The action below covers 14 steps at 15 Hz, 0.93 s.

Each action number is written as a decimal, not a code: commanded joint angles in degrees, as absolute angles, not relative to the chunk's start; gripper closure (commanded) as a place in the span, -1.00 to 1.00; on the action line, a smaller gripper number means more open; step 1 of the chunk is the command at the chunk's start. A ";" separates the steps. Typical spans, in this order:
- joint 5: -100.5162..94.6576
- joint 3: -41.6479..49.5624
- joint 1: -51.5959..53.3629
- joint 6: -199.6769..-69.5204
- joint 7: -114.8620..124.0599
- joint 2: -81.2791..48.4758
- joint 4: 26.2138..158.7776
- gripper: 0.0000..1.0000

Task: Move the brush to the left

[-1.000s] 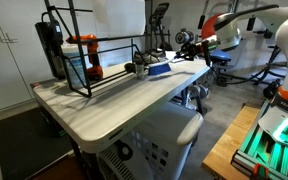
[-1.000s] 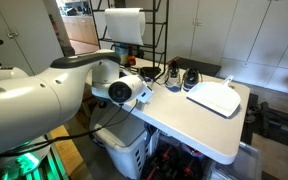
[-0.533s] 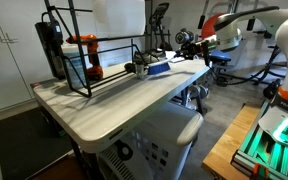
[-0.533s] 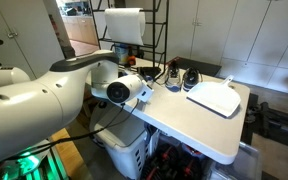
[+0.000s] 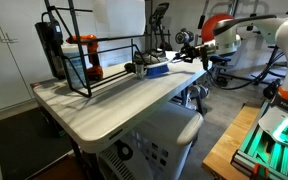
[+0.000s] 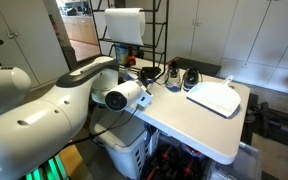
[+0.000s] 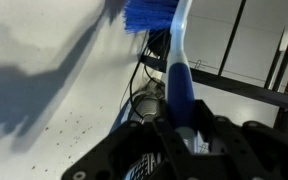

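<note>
The brush [image 7: 181,80] is blue with a pale strip along its handle and blue bristles at the far end. In the wrist view its handle runs down between my gripper's [image 7: 184,135] black fingers, which are shut on it. Under the bristles is the white tabletop. In an exterior view the brush [image 5: 157,68] shows as a blue shape low over the far end of the table, beside the rack's end. The gripper [image 5: 182,50] is just behind and above it. In the other exterior view the arm's body partly hides the brush and gripper.
A black wire rack [image 5: 94,62] stands along the table's far side with an orange-and-black tool [image 5: 88,56] in it. A small grey metallic object [image 5: 135,68] lies near the brush. A white dustpan [image 6: 214,98] and dark objects [image 6: 174,78] lie on the table [image 5: 109,110].
The arm's elbow and upper links have shifted a little in both exterior views. The brush and gripper stay at about the same spot by the rack's end.
</note>
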<state>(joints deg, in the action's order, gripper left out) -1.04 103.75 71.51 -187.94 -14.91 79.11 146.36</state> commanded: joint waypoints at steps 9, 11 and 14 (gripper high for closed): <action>-6.34 106.71 72.81 -188.87 -17.27 82.95 145.20 -0.57; -6.70 106.71 72.58 -188.60 -17.51 82.74 145.27 -0.87; -6.70 106.88 72.49 -188.53 -17.46 80.84 145.63 -1.00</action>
<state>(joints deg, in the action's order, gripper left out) -5.17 105.77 72.62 -188.42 -17.04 81.28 145.77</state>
